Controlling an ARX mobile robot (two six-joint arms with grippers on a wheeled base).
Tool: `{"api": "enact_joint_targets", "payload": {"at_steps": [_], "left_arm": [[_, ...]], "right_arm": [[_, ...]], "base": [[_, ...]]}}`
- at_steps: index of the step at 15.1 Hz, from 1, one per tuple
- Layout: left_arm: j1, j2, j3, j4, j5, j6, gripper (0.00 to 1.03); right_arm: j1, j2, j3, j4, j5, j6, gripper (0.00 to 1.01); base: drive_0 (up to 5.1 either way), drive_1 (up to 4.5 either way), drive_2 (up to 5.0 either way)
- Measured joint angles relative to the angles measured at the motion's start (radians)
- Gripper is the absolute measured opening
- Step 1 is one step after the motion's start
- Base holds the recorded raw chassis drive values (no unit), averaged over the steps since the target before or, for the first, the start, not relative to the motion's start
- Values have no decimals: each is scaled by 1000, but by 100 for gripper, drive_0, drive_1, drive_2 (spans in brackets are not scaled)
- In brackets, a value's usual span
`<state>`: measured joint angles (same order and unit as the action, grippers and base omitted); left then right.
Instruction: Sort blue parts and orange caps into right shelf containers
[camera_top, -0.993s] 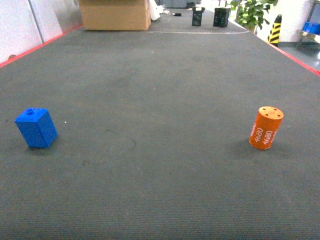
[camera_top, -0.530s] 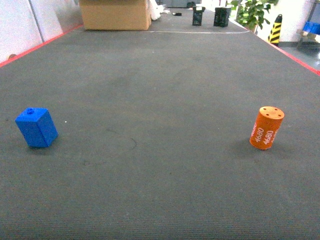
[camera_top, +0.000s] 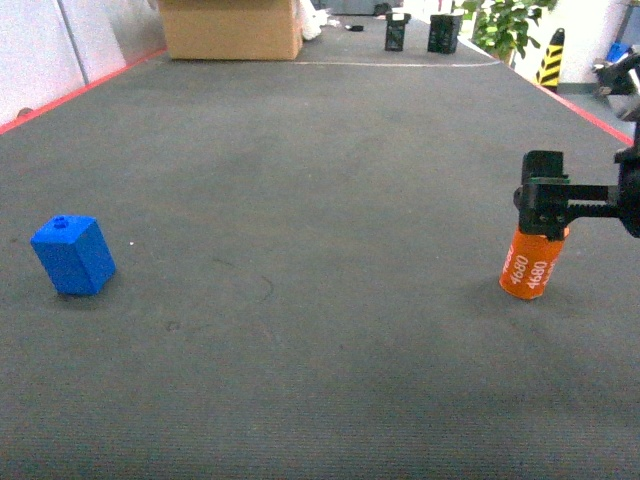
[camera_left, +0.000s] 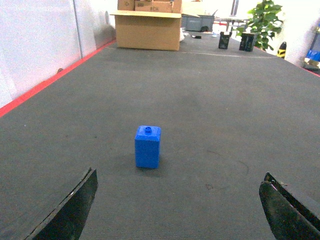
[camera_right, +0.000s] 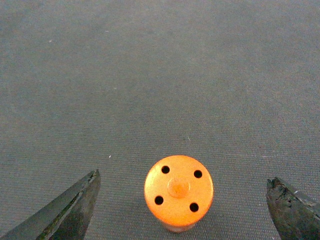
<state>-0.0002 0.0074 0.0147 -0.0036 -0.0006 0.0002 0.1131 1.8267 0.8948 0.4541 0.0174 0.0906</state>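
A blue part (camera_top: 73, 256) stands upright on the dark mat at the left; in the left wrist view the blue part (camera_left: 148, 146) is ahead of my left gripper (camera_left: 178, 172), which is open and well short of it. An orange cap (camera_top: 525, 270) marked 4680 stands at the right. My right gripper (camera_top: 543, 205) hangs just above it, covering its top in the head view. From the right wrist the orange cap (camera_right: 178, 191) sits centred between the wide-open fingers of my right gripper (camera_right: 182, 178), with a gap on each side. The right shelf and the containers are only partly in view.
A cardboard box (camera_top: 230, 28) stands at the far end of the mat, with two black objects (camera_top: 420, 33) and a plant (camera_top: 505, 25) to its right. Red lines (camera_top: 80, 92) border the mat on both sides. A yellow-black post (camera_top: 549, 60) stands far right.
My right gripper has come into the head view from the right and now sits over the orange cap. The cap and the blue part have not moved.
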Motion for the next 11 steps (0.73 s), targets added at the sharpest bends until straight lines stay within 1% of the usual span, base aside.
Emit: {"api": "enact_joint_targets", "payload": {"at_steps": [2, 4, 7, 8, 9, 11], "left_arm": [[0, 0, 0, 0, 0, 0, 98], [0, 0, 0, 0, 0, 0, 98], [0, 0, 0, 0, 0, 0, 98], [0, 0, 0, 0, 0, 0, 98], [0, 0, 0, 0, 0, 0, 98], [0, 0, 0, 0, 0, 0, 98]], "right_arm": [[15, 89, 74, 6, 30, 2, 98], [19, 163, 128, -6, 50, -2, 98], [25, 259, 192, 3, 63, -2, 98], [25, 288, 219, -19, 65, 0, 91], [32, 322, 249, -19, 65, 7, 78], [31, 335, 253, 1, 62, 10, 71]], "base": [[0, 0, 0], [0, 0, 0], [0, 0, 0], [0, 0, 0], [0, 0, 0], [0, 0, 0]]}}
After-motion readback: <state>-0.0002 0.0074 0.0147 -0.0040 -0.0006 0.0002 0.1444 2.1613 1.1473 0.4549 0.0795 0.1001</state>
